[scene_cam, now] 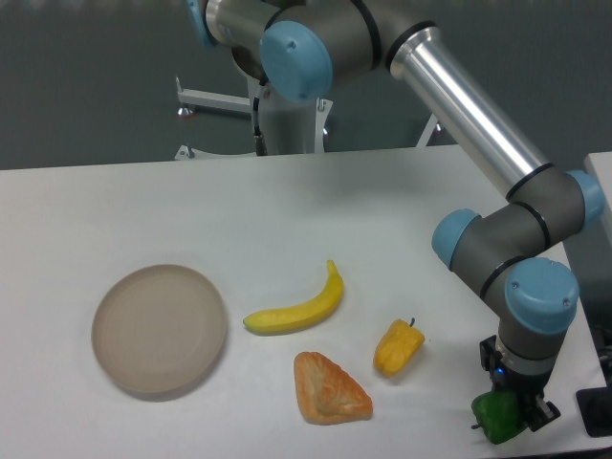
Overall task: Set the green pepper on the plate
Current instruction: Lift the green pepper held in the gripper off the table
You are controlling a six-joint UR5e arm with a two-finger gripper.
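Note:
The green pepper (494,419) is at the table's front right corner, small, glossy and dark green. My gripper (525,412) is raised off the table, pointing down at a slight tilt, with its dark fingers against the pepper's right side. The wrist and the pepper hide the fingertips, so I cannot make out whether the jaws are closed on it. The plate (159,330), round, shallow and beige, sits far off at the front left with nothing on it.
Between pepper and plate lie a yellow-orange pepper (398,347), a tan croissant-like pastry (328,389) and a banana (297,306). My arm's elbow (497,239) hangs over the right side. A dark object (598,411) sits at the right edge.

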